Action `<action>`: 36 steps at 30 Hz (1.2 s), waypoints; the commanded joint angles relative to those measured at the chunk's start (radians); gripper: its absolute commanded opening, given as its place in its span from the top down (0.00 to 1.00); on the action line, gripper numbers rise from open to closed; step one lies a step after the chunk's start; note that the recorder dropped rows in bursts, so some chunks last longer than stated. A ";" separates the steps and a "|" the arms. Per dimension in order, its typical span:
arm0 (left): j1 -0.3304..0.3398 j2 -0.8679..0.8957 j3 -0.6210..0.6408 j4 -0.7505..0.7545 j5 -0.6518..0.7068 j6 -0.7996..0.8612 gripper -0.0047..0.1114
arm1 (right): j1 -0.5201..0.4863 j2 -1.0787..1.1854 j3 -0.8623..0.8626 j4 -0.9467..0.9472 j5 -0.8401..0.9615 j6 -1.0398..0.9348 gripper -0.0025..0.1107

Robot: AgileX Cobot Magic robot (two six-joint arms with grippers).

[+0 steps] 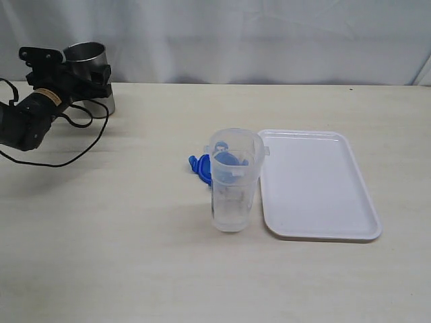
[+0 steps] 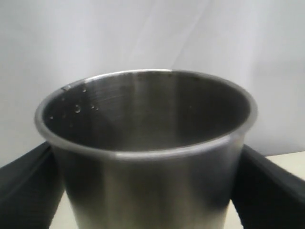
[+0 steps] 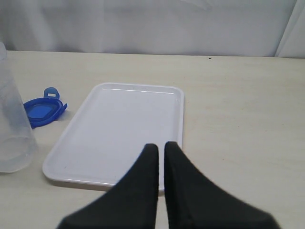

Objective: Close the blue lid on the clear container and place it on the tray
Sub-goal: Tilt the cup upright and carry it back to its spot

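While the blue lid lies on the table behind the clear container, neither pincer touches them.
The left gripper clasps the steel cup, well apart. The right gripper, clenched empty, faces the white tray beside them.

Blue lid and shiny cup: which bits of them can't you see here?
- Blue lid: in the exterior view, mostly behind the clear container.
- Steel cup: its bottom is cut off by the left wrist view's edge; in the exterior view the left pincer covers its middle.
- Whether that pincer presses the cup: it does.
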 commanded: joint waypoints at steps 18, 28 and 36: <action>0.001 -0.012 -0.011 0.039 0.083 0.001 0.28 | -0.005 -0.005 0.003 0.000 -0.003 0.001 0.94; 0.001 -0.012 -0.011 0.040 0.144 -0.004 0.25 | -0.005 -0.005 0.003 0.000 -0.003 0.001 0.94; 0.001 -0.012 -0.011 0.040 0.182 0.003 0.05 | -0.005 -0.005 0.003 0.000 -0.003 0.001 0.94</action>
